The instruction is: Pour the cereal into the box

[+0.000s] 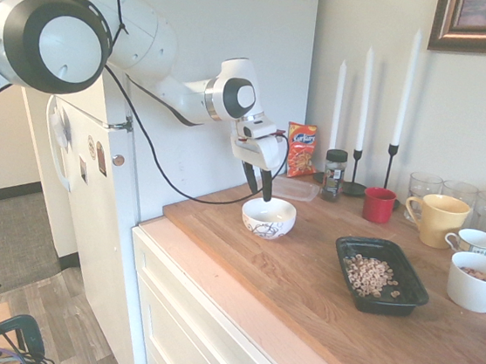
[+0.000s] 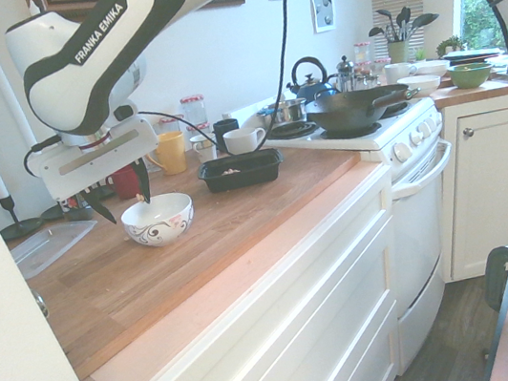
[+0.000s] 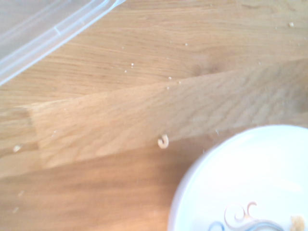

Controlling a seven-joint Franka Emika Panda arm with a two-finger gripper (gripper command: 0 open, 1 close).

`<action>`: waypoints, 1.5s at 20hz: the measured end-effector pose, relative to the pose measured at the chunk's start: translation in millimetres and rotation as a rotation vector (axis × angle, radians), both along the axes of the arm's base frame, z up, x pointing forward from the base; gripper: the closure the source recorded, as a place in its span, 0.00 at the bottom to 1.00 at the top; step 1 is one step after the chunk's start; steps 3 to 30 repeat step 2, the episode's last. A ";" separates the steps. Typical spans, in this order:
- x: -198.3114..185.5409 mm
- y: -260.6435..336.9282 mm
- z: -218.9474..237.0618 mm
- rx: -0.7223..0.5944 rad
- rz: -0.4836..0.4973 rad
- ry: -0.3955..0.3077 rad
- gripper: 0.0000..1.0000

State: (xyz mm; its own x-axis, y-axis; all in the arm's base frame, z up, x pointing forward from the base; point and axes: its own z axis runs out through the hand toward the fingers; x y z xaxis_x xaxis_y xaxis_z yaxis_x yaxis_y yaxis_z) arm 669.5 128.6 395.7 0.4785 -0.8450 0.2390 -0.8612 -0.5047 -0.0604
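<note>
The gripper [image 1: 258, 184] hangs just above the far rim of the white bowl [image 1: 268, 217], pointing steeply down, its jaws apart and holding nothing. The bowl stands upright on the worktop [image 1: 302, 281]; its inside is washed out by glare in both wide views, so its contents are hard to judge. The wrist view shows only part of the bowl [image 3: 245, 183], cut off at the frame edge, with one crumb at its lower edge and a stray piece on the wood nearby. The cereal [image 1: 369, 275] lies heaped in the black box [image 1: 381, 274], which sits well apart from the bowl with bare wood between them. In the second exterior view the box [image 2: 241, 169] hides its contents behind its wall. A clear container [image 2: 46, 249] lies near the bowl.
</note>
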 end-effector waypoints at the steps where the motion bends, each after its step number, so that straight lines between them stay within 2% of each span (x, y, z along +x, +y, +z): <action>1: -1.7 -6.1 0.2 0.014 0.003 0.006 0.00; 30: -2.7 -12.8 -0.1 0.024 0.003 0.010 0.00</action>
